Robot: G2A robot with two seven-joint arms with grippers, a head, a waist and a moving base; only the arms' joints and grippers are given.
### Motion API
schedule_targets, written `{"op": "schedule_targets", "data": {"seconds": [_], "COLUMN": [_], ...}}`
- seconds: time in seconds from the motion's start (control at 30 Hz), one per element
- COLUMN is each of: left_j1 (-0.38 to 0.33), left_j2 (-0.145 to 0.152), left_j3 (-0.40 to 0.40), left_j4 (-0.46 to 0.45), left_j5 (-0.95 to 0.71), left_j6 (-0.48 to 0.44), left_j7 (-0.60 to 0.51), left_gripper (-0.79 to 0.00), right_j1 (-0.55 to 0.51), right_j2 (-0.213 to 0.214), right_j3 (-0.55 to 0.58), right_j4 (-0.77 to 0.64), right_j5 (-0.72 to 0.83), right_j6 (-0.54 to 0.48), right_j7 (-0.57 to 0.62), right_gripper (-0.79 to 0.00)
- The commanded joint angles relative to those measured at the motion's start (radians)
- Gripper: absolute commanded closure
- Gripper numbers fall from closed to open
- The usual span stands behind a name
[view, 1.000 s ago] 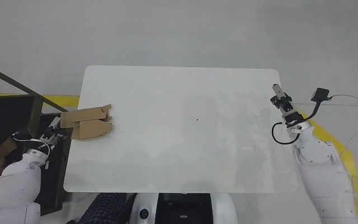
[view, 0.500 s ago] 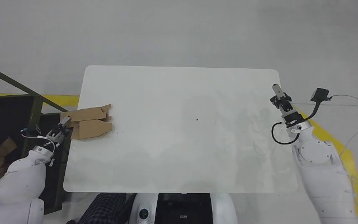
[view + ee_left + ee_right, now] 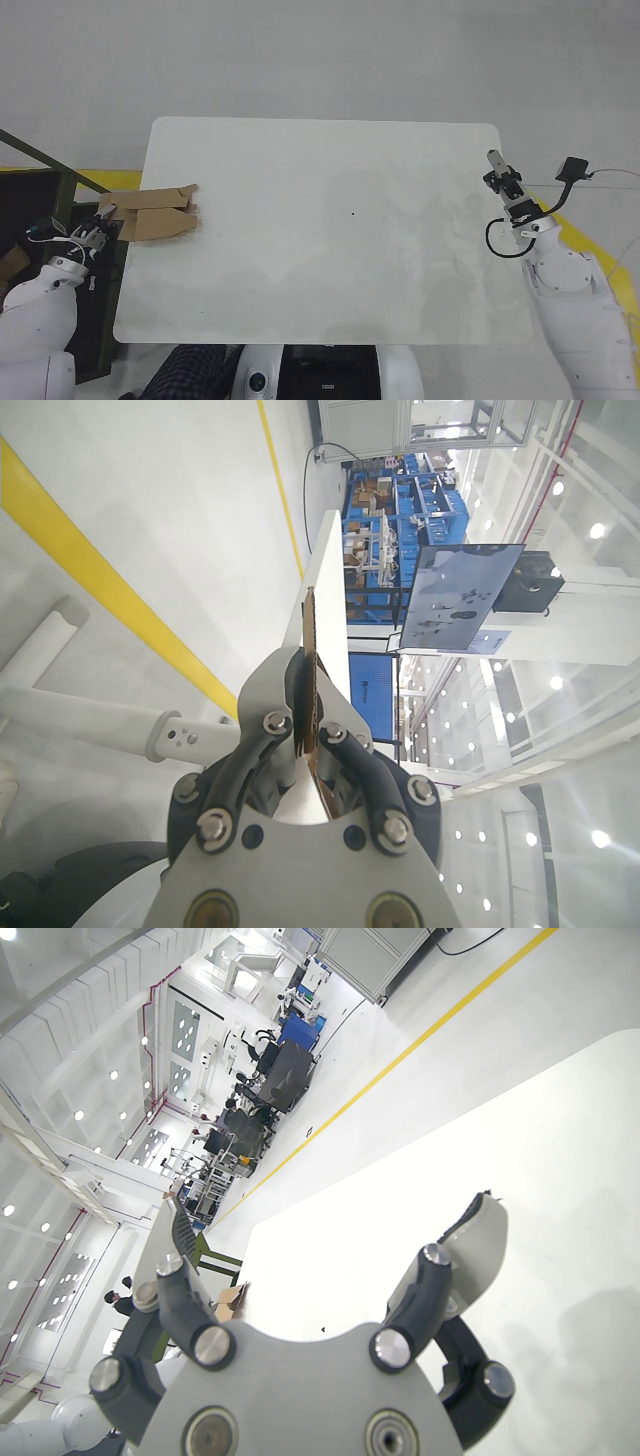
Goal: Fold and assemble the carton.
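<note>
A flat brown carton [image 3: 155, 213] lies over the left edge of the white table [image 3: 330, 240], its flaps pointing toward the table's middle. My left gripper [image 3: 104, 222] is shut on the carton's outer end, just off the table edge. In the left wrist view the cardboard [image 3: 310, 660] runs edge-on between the closed fingers [image 3: 296, 692]. My right gripper [image 3: 497, 165] stands open over the table's right edge, far from the carton, with nothing between its fingers [image 3: 175, 1228]. The carton [image 3: 231, 1300] also appears small and distant in the right wrist view.
A dark green frame with a black bin [image 3: 35, 215] stands on the floor left of the table. A yellow floor line [image 3: 110, 178] passes behind it. The broad white tabletop lies between the two arms.
The left gripper has shifted a little to the left, and the carton has turned and slid slightly with it. The right arm has not moved.
</note>
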Motion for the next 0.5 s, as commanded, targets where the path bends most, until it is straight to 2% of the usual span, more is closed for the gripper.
{"op": "schedule_targets", "data": {"seconds": [0.0,0.1,0.23,0.47], "left_j1": [-0.003,-0.006,-0.01,-0.006], "left_j2": [0.003,0.008,0.013,0.014], "left_j3": [-0.015,-0.036,-0.06,-0.083], "left_j4": [-0.008,-0.022,-0.048,-0.133], "left_j5": [-0.028,-0.067,-0.114,-0.166], "left_j6": [0.001,0.015,0.042,0.075], "left_j7": [-0.017,-0.046,-0.085,-0.155], "left_gripper": [-0.003,-0.018,0.0,0.0], "right_j1": [0.0,0.0,0.0,0.0], "right_j2": [0.0,0.0,0.0,0.0], "right_j3": [0.0,0.0,0.0,0.0], "right_j4": [0.0,0.0,0.0,0.0], "right_j5": [0.0,0.0,0.0,0.0], "right_j6": [0.0,0.0,0.0,0.0], "right_j7": [0.0,0.0,0.0,0.0], "right_gripper": [-0.785,-0.785,-0.785,-0.785]}}
